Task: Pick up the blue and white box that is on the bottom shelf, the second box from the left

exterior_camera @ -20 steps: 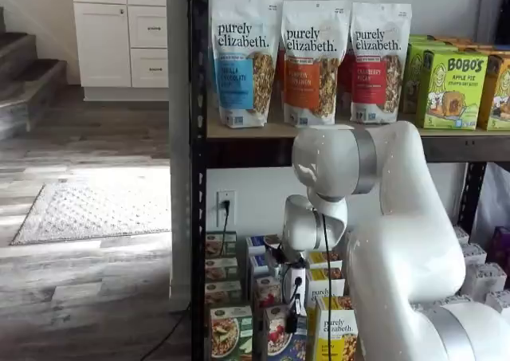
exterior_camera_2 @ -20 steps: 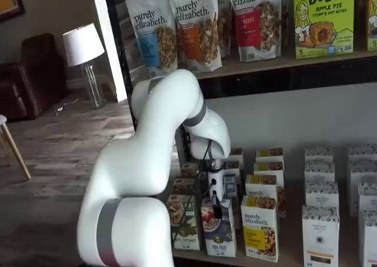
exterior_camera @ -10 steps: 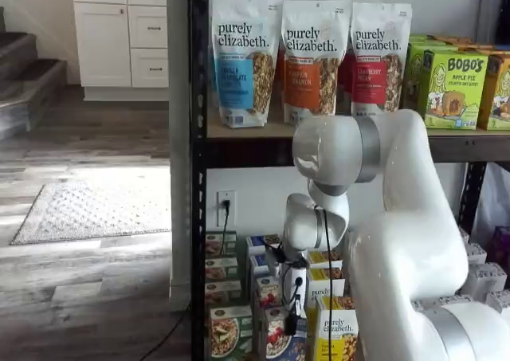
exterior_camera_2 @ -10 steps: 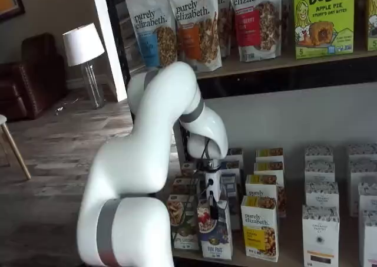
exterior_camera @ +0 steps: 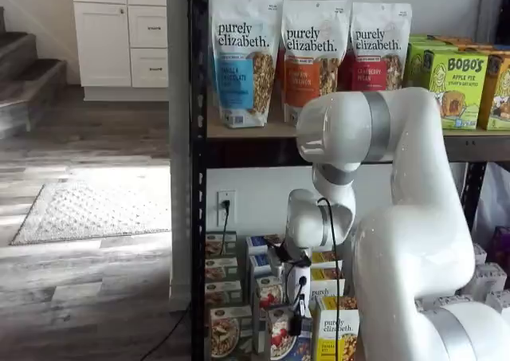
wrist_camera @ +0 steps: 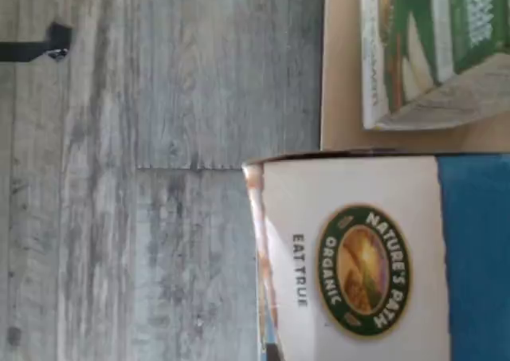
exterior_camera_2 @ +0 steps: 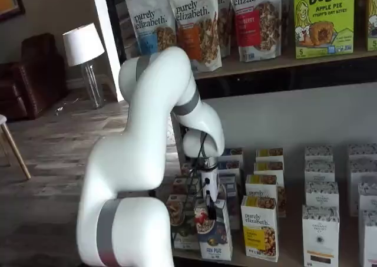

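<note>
- The white arm [exterior_camera_2: 147, 161] arches high from its base, bends at a grey-banded elbow beside the upper shelf of granola bags [exterior_camera: 243, 58], then drops its wrist straight down over the front of the bottom shelf [exterior_camera_2: 294, 256].
- The gripper [exterior_camera_2: 210, 203] hangs vertically off that wrist, black fingers [exterior_camera_2: 209, 199] pointing down, a black cable trailing alongside in both shelf views.
- Those fingers are pinched onto the top of the blue and white box [exterior_camera_2: 213, 234], gripper clamped on it.
- The box sits at the shelf's front edge, tipped forward, between the green carton [exterior_camera_2: 179, 220] and the yellow carton [exterior_camera_2: 260, 228].
- In a shelf view the same box [exterior_camera: 283, 337] shows under the gripper [exterior_camera: 296, 317], in the front row.
- From the wrist view, the box's white top panel [wrist_camera: 358, 257] with its round organic logo fills the lower right of the frame, out past the shelf's front edge, over grey plank floor [wrist_camera: 159, 178].
</note>
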You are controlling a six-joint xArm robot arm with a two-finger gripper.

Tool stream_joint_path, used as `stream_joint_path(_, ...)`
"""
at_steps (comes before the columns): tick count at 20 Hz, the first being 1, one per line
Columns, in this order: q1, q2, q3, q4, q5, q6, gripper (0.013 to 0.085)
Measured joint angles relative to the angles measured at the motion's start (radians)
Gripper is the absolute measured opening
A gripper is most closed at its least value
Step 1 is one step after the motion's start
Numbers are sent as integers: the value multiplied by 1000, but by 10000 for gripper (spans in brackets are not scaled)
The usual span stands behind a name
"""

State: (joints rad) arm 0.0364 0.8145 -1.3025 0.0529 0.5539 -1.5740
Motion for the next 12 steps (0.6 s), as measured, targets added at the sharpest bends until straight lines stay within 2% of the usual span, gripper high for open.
stream_joint_path(6,5,-105,147,-44,-22,43,450)
stream_joint_path(12,11,-236,323,-46,-57,51,450)
